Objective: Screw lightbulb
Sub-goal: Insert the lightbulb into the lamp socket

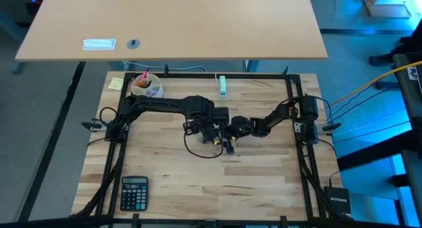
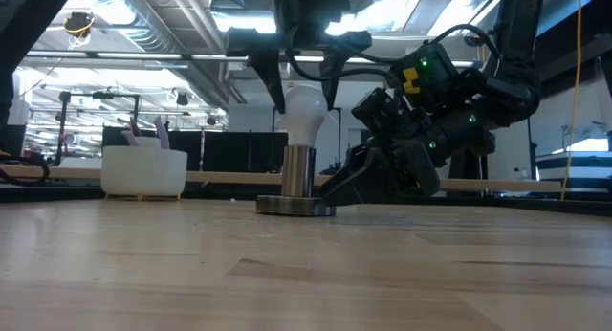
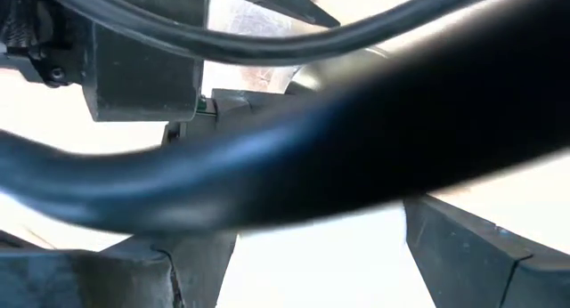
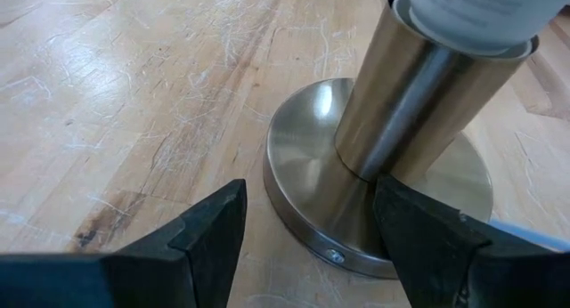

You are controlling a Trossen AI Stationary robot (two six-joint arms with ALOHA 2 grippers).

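Here the lightbulb point(image 2: 304, 109) stands upright in the socket point(image 2: 298, 183) mid-table, far from every table point(image 1: 264, 182) edge. The left gripper point(image 2: 301, 87) hangs over it, fingers spread beside the glass. The right gripper point(image 4: 307, 223), fingers spread, straddles the socket's base rim.

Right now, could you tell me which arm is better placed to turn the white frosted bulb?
Left: the left gripper hangs directly over the white frosted lightbulb, fingers astride it. The right gripper sits low, open around the brushed-metal socket base.
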